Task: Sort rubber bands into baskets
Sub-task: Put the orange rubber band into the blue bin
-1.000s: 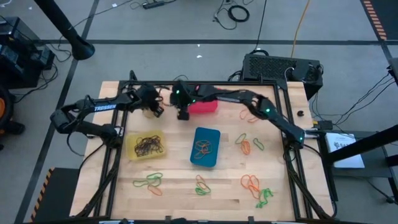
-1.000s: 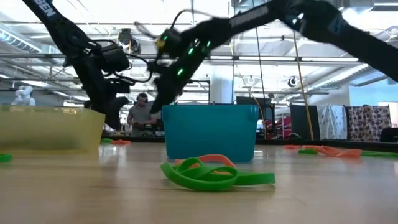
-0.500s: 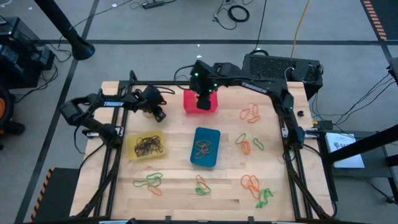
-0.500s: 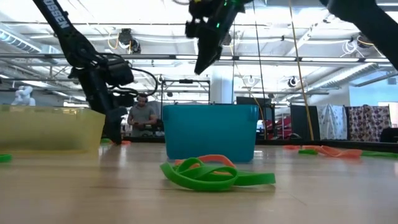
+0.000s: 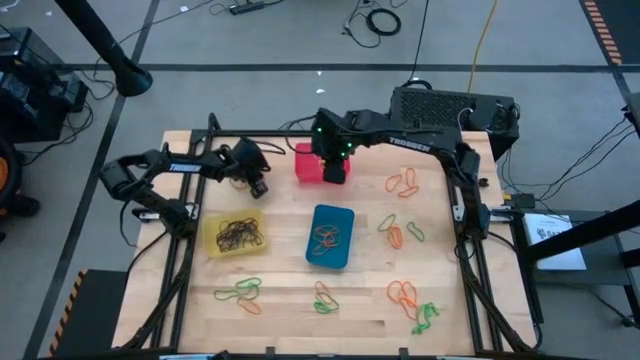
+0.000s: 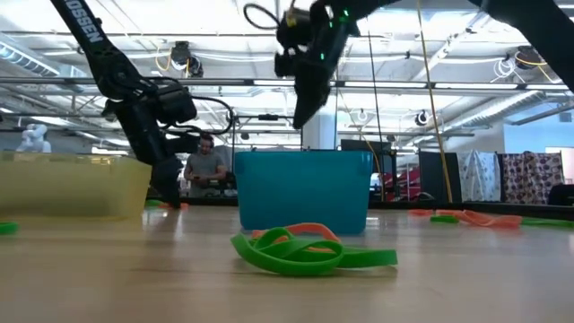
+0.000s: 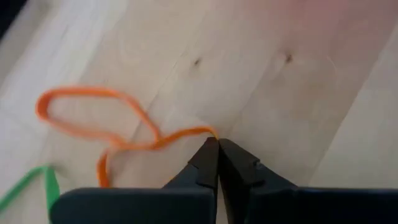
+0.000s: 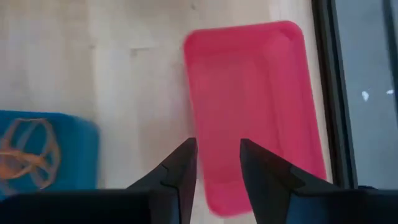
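Over red basket (image 5: 312, 163) edge: right gripper (image 5: 334, 176) | open table beyond

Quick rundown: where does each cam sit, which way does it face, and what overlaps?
High: overhead, facing straight down; both arms, red basket, blue basket.
Low: table height, facing level across; arms from above, green band near.
Left wrist: behind the left claw, shut on an orange band.
Right wrist: behind the open right claw, above the red basket.
Shared: the blue basket shows in high, low and right wrist.
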Tool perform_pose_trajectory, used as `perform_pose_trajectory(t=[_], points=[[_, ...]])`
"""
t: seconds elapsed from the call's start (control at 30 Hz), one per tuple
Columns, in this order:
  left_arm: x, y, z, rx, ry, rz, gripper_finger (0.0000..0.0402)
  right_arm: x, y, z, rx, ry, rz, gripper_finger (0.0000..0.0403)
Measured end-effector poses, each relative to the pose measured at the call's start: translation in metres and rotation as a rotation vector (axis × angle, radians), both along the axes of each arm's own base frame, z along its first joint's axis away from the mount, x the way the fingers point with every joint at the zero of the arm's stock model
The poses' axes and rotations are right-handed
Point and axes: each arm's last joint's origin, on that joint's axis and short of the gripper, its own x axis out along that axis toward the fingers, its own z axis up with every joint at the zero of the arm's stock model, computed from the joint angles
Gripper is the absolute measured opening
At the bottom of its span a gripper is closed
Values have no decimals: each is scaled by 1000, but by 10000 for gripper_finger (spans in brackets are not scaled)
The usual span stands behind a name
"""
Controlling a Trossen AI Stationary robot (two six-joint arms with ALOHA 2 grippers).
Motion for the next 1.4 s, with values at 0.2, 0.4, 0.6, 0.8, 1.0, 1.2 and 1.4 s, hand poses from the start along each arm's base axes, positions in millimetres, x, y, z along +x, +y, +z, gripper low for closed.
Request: perform_pose_trajectory(t=[0.2, 0.4, 0.6, 0.8, 1.0, 1.2, 1.4], points=[[17, -12, 5, 62, -58, -123, 4, -21, 23, -32, -76, -214, 43, 116], [38, -32, 27, 147, -233, -290, 3, -52, 57, -46, -191, -619, 122, 116], [57, -54, 59, 138, -444, -486, 2, -64, 69, -72, -275, -864, 153, 116], [72, -80, 74, 112, -582, -628, 1, -52, 75, -89, -218, -892, 336, 116], [78, -98, 75, 80, -607, -682, 1, -45, 92, -100, -250, -867, 550, 116], [80, -107, 77, 78, -624, -718, 1, -42, 105, -99, -328, -870, 647, 116], [81, -114, 77, 72, -627, -743, 1, -42, 109, -99, -379, -862, 700, 116]])
